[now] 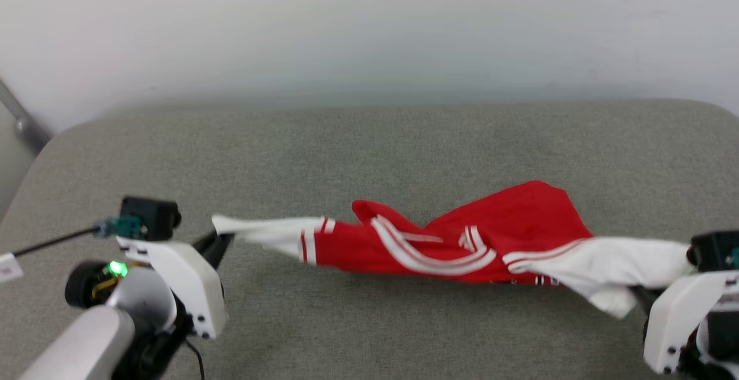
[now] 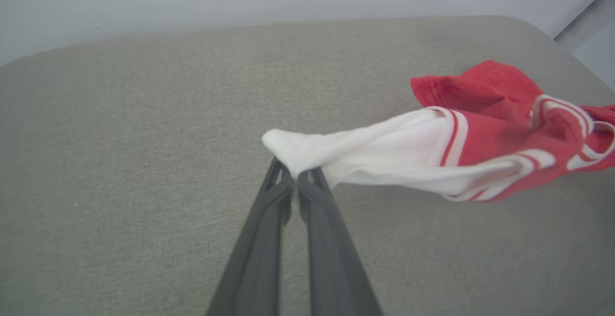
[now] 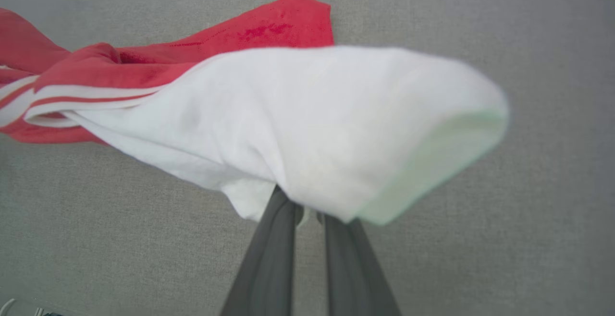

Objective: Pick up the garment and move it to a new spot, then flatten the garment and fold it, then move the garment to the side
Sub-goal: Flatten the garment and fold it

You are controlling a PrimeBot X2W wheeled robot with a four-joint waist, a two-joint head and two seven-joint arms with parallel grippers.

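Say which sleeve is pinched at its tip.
The sleeve in the left claw, drawn to a thin point; the other sleeve drapes over the right claw.

Head cam looks fwd/down from above; wrist cams sit close at opposite ends of garment (image 1: 462, 241), which all 3 share.

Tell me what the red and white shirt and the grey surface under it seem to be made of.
Red and white jersey shirt: soft matte knit cloth, likely cotton or polyester; it sags and creases. Grey padded surface: matte woven upholstery fabric, judging by its fine grainy weave.
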